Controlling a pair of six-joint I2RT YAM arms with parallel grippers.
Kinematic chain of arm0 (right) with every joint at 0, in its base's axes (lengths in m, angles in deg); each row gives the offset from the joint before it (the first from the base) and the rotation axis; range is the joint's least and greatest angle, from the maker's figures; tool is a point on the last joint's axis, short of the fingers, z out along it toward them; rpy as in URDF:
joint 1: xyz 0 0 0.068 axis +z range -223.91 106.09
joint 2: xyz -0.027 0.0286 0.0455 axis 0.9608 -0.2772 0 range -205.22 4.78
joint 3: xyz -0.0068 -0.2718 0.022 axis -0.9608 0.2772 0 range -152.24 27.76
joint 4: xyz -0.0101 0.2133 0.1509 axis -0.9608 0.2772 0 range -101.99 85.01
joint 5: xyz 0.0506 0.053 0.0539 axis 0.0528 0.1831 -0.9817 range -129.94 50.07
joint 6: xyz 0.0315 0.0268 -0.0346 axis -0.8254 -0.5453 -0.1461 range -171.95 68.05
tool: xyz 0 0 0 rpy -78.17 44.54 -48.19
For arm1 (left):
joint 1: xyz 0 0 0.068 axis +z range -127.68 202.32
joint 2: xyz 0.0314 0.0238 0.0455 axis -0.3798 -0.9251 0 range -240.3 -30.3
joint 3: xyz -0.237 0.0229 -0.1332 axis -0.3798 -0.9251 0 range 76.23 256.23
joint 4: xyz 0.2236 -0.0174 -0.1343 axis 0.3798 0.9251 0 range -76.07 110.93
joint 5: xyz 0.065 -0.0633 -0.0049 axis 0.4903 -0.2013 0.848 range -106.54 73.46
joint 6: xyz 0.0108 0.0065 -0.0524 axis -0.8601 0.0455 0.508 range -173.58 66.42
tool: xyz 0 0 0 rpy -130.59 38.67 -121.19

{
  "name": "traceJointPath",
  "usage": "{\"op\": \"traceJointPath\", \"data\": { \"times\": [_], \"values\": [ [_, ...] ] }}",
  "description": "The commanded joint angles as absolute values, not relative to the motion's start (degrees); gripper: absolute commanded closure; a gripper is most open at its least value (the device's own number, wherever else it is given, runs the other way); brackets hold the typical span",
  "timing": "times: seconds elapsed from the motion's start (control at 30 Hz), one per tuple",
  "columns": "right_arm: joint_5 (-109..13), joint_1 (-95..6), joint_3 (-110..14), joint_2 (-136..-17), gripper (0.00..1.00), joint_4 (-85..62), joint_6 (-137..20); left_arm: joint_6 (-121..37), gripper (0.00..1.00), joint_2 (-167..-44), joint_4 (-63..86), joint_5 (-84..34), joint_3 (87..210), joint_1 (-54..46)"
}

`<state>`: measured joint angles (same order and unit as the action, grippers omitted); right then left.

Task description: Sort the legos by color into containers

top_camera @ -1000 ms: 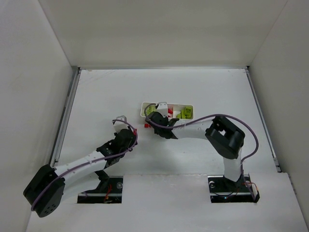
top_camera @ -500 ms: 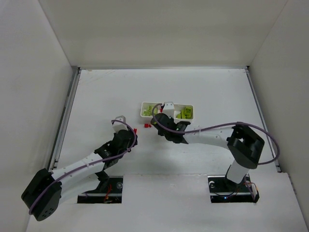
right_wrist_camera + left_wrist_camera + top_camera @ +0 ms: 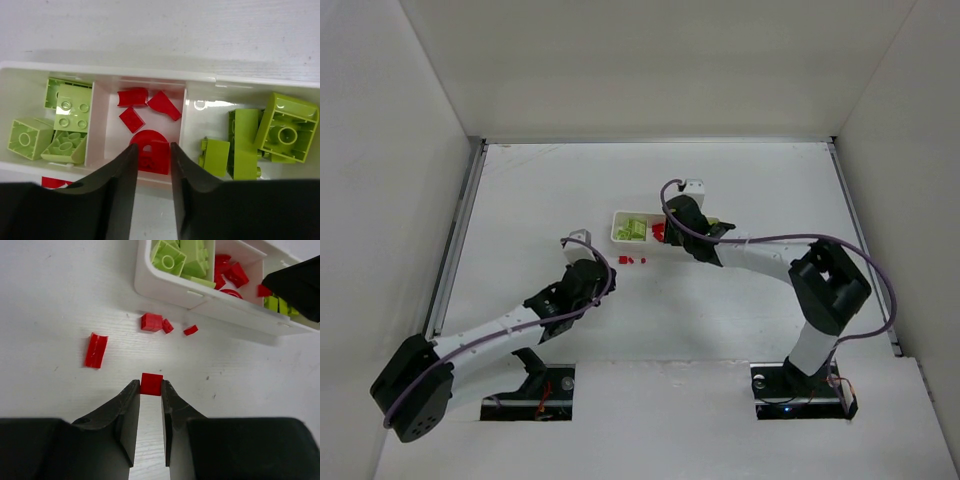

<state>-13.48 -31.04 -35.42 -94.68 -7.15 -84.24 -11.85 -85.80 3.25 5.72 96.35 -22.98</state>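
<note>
The white tray (image 3: 616, 222) holds lime-green legos (image 3: 64, 125) in its left compartment, red legos (image 3: 150, 105) in the middle one and lime-green legos (image 3: 270, 135) in the right one. My right gripper (image 3: 670, 226) hangs over the middle compartment (image 3: 181, 125), opening above a red lego (image 3: 154, 156). My left gripper (image 3: 600, 270) is low over the table in front of the tray (image 3: 165, 290), shut on a small red square lego (image 3: 151, 384). Several red legos (image 3: 151, 322) lie loose on the table beyond it, one longer piece (image 3: 96, 350) to the left.
White walls close in the table on three sides. The right arm (image 3: 760, 258) reaches across the tray's right end and hides it in the top view. The loose red legos (image 3: 628, 260) lie just in front of the tray's left end.
My right gripper has moved from the table in front of the tray to above its middle compartment. My left gripper has shifted slightly forward and right.
</note>
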Motion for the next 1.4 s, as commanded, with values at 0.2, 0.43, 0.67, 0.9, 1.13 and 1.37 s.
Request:
{"op": "traceJointPath", "data": {
  "times": [0.2, 0.43, 0.67, 0.9, 1.13, 1.37],
  "values": [
    [-19.1, -33.8, -30.2, -84.4, 0.52, -17.6, -82.6, -13.2, 0.82, -97.5, -4.6, 6.1, 106.7, -23.9],
    [-17.8, -35.9, -16.2, -71.0, 0.65, -21.5, -83.6, -16.4, 0.82, -111.0, -8.6, 5.6, 118.4, -24.1],
    [-19.4, -39.1, -7.0, -66.8, 0.68, -28.4, -86.0, -20.0, 0.81, -127.0, -8.4, 5.1, 132.3, -23.2],
    [-19.7, -38.8, -6.2, -64.5, 0.64, -29.1, -85.3, -20.5, 0.65, -132.6, -6.6, 5.9, 138.5, -22.9],
    [-20.0, -37.0, -6.5, -64.4, 0.61, -29.1, -84.6, -22.4, 0.50, -122.2, -6.6, 9.0, 131.1, -23.9],
    [-21.1, -31.0, -9.9, -69.7, 0.65, -29.5, -81.8, -19.7, 0.51, -99.5, -4.5, 14.8, 109.4, -23.0]
  ]
}}
